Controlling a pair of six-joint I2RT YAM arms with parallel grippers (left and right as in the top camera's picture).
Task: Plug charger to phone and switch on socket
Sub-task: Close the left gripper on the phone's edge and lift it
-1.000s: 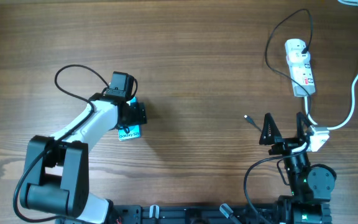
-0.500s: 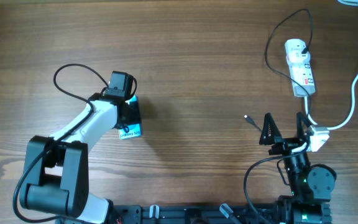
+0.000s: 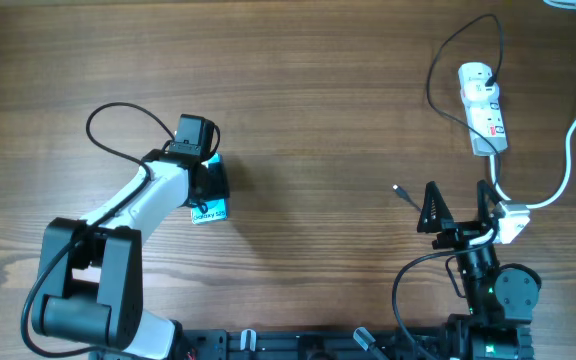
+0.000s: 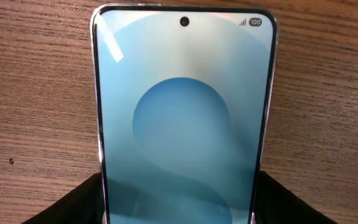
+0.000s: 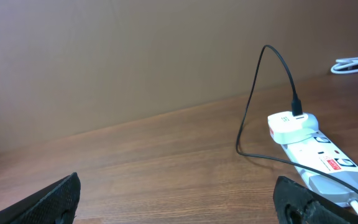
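Left black fingers (image 4: pixel 73 208) clamped on flat teal-screened smartphone (image 4: pixel 182 112) on brown wooden counter (image 3: pixel 318 90), right fingers (image 5: pixel 51 202) spread wide apart

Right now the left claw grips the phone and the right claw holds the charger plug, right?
No: the right claw is open and empty; the charger plug lies on the table beside it, in the overhead view. The rest holds.

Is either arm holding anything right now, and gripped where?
Left gripper clamps the phone by its long side edges, away from the camera-hole end. Right gripper holds nothing.
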